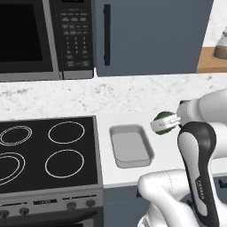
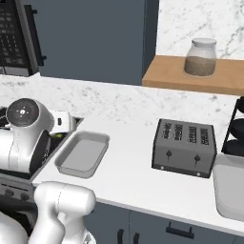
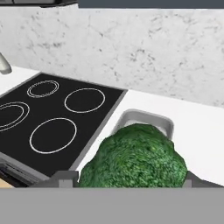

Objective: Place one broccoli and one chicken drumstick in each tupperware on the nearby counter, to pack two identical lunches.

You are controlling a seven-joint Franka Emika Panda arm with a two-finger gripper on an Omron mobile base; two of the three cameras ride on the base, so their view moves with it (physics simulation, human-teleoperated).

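A: What does the broccoli (image 3: 133, 157) look like?
B: It is a bumpy dark-green head, rounded like a dome, with a finely speckled surface. Its stalk is hidden.
A: Where is it?
B: It sits between the gripper (image 3: 131, 177) fingers, whose grey tips flank it on either side and pinch it. In the left base view the broccoli (image 1: 165, 119) hangs in the air at the end of the white arm, just right of the tupperware (image 1: 131, 145).
A: And that container?
B: It is a shallow light-grey tray with rounded corners and a raised rim, lying on the white counter (image 1: 164, 155) right beside the black stovetop (image 1: 48, 150). In the hand view the tupperware (image 3: 144, 120) shows just beyond the green head.
A: Anything farther out?
B: A grey toaster (image 2: 185, 147) stands well to the right, and a second tupperware (image 2: 229, 188) lies at the counter's far right edge.
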